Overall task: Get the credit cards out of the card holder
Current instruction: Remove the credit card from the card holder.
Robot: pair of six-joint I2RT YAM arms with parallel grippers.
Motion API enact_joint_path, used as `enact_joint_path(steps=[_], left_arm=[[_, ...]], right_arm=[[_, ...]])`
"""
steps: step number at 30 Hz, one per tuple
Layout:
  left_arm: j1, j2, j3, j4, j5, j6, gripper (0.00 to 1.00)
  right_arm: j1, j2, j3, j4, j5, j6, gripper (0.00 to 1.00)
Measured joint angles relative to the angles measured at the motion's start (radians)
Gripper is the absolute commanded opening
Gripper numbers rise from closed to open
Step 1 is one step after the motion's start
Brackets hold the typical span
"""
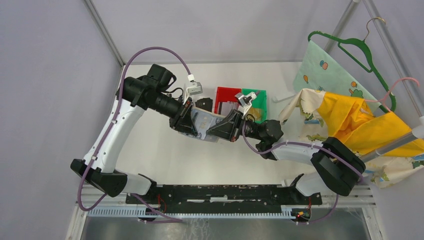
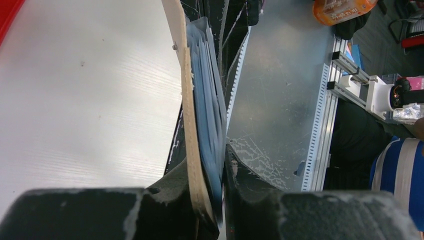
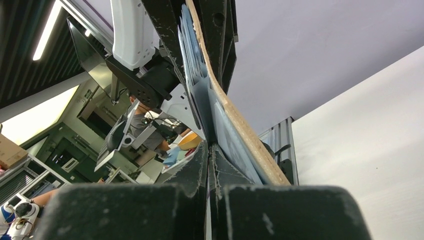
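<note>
**Evidently mid-extraction: both hands on the lifted card holder**

Firstly, the left hand point(image 2: 206, 160) is clamped on one end of the card holder point(image 2: 189, 100), pinching its tan cover and the blue-grey lining together. The right hand point(image 3: 207, 150) meets it from the opposite end with its fingers fully closed. A thin blue-grey edge runs down to the tips, while the tan cover passes beside one finger, not between the two. Whether that edge is a card or only part of the lining cannot be told.

Outward from the hands, the holder hangs on edge between them, raised above the white worktop point(image 1: 165, 155) and touching nothing else. A sheaf of thin pale layers, taken to be the credit cards point(image 2: 206, 60), sits against the inside of the cover, so the cards appear to be lodged in the holder. None lies loose on the worktop in the overhead view. A red bin point(image 1: 227, 97) and a green bin point(image 1: 257, 97) stand just behind the pair.

Judging by this, the step in hand is pulling the first card free. The next move calls for the left hand to keep its hold while the right draws straight along the cover, provided it has caught a single card.
</note>
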Motion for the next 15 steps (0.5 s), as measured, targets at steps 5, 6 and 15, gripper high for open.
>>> enact_joint_path(steps=[5,6,15], left_arm=[[0.000,0.000,0.000,0.004,0.016,0.000,0.21],[0.000,0.000,0.000,0.005,0.016,0.000,0.21],[-0.003,0.000,0.000,0.016,0.016,0.000,0.27]], right_arm=[[0.000,-0.021,-0.008,-0.006,0.000,-0.010,0.00],[-0.001,-0.024,-0.009,-0.010,0.000,-0.015,0.00],[-0.008,-0.065,-0.016,-0.069,-0.003,-0.065,0.00]])
